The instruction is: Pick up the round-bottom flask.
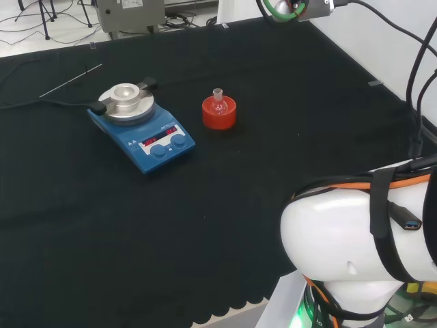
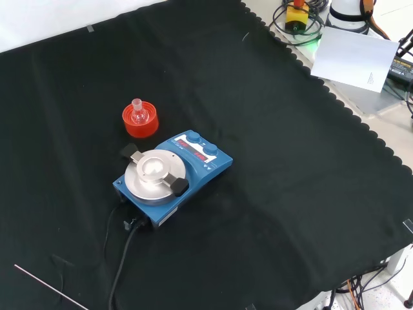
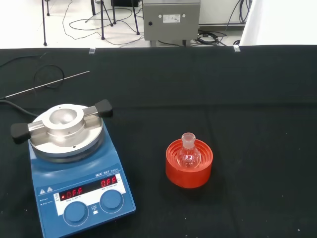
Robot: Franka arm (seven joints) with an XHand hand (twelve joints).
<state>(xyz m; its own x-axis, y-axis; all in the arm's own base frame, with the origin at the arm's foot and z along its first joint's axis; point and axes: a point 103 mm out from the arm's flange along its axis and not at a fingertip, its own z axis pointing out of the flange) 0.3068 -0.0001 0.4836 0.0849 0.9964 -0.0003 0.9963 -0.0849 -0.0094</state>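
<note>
So, I cannot tell how the hand is set, open or closed, because no finger or palm can be made out. The arm's big white link (image 1: 362,239) sits low at the right of the head view, well apart from the things on the cloth.

The round-bottom flask (image 3: 188,154) is small and made of clear glass. It sits upright in a red ribbed ring stand (image 3: 188,163), with its short neck poking up out of the ring. In the head view the stand is just to the right of a blue hot plate (image 1: 141,127) with a round metal top. In the front view the flask (image 2: 138,112) is a bit farther back than the hot plate, near it but not touching.

The flask looks light, hard and smooth, so it may slip. Glass can break if it is dropped or squeezed badly. The round belly is down inside the ring, so the neck looks like the best place to pinch it, then lift straight up.

A thin metal rod (image 3: 47,84) lies on the black cloth (image 1: 273,157), behind the hot plate in the head view.
</note>
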